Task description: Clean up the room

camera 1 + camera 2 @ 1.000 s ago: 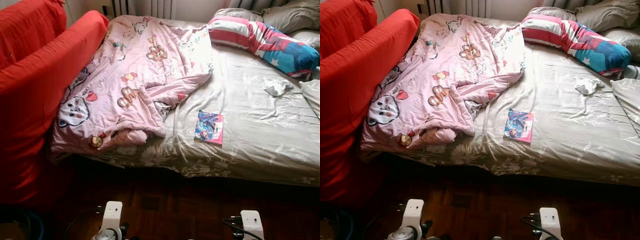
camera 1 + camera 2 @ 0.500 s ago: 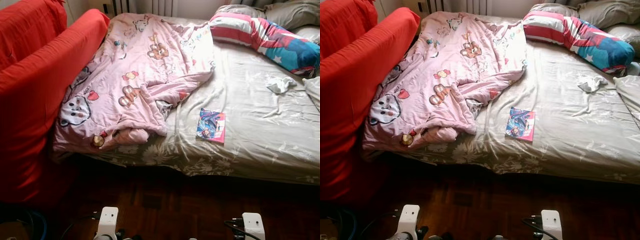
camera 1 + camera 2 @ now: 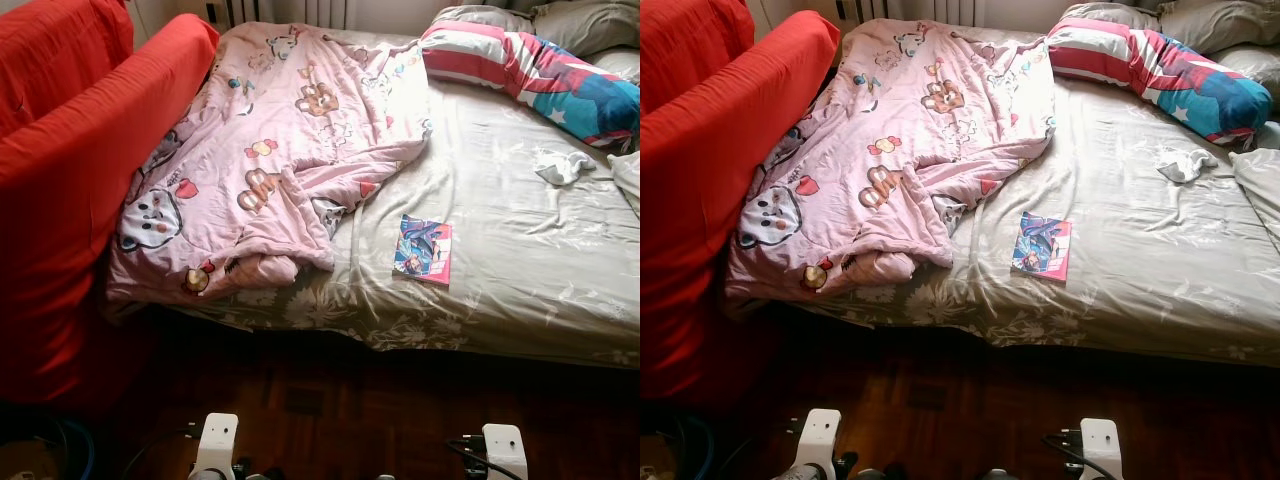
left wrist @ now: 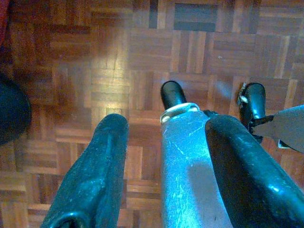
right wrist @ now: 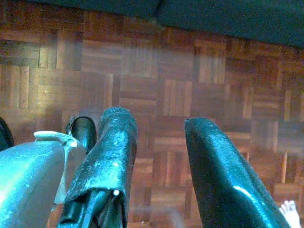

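1. Book [image 3: 423, 250] flat on the bed [image 3: 540, 270], near its front edge, about midway along.
2. Thin, light, fairly stiff; probably best pinched at one free edge, cover likely slippery.
3. Pink blanket [image 3: 270, 160] bunched over the bed's left half, just beside the book; soft, bulky, better gathered at a corner.
4. Small white cloth [image 3: 562, 168] near the right edge; striped pillow [image 3: 530, 75] at the far right corner.
5. Red sofa [image 3: 70, 170] against the bed's left edge.
6. Left gripper [image 4: 161, 156] and right gripper [image 5: 154, 156] hanging over parquet floor [image 5: 190, 71], fingers spread, empty.
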Available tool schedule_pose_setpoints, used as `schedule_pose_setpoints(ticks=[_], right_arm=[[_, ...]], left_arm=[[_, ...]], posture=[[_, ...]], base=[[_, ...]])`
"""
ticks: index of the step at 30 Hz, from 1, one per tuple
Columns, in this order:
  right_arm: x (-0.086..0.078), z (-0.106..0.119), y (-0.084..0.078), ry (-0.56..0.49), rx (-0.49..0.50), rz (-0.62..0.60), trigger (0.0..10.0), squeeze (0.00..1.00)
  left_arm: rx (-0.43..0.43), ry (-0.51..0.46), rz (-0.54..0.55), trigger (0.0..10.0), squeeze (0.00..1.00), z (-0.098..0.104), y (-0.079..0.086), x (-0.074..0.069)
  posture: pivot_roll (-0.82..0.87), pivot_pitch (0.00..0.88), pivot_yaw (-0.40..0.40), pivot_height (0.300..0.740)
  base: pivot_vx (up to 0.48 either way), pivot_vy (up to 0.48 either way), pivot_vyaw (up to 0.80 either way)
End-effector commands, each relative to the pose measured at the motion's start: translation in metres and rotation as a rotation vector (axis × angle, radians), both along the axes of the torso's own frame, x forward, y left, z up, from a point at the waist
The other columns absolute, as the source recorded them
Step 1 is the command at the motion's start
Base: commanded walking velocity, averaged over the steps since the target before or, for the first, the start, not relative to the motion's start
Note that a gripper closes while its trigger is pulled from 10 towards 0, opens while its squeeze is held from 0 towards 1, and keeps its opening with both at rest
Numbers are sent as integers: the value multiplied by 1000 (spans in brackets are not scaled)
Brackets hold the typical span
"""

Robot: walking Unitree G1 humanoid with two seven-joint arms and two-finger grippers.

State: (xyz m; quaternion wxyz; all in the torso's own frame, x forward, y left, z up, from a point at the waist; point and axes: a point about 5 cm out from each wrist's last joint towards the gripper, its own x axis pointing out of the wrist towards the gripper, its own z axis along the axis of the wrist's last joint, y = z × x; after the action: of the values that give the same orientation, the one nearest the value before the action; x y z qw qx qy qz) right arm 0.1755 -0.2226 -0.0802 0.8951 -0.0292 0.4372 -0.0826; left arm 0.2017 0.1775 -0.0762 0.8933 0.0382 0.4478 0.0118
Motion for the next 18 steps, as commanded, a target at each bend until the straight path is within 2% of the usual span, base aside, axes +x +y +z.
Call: schedule_pose_setpoints(ticks=[1, 18], right_arm=[[-9, -5, 1, 31, 7, -20, 10000, 0], [-11, -5, 2, 32, 7, -3, 10000, 0]], left_arm=[[-3, 23, 6, 10000, 0, -4, 2, -9], [-2, 22, 0, 10000, 0, -4, 3, -9]], posture=[[-115, 176, -30, 740], [-113, 169, -20, 740]], base=[[281, 0, -800], [311, 0, 0]])
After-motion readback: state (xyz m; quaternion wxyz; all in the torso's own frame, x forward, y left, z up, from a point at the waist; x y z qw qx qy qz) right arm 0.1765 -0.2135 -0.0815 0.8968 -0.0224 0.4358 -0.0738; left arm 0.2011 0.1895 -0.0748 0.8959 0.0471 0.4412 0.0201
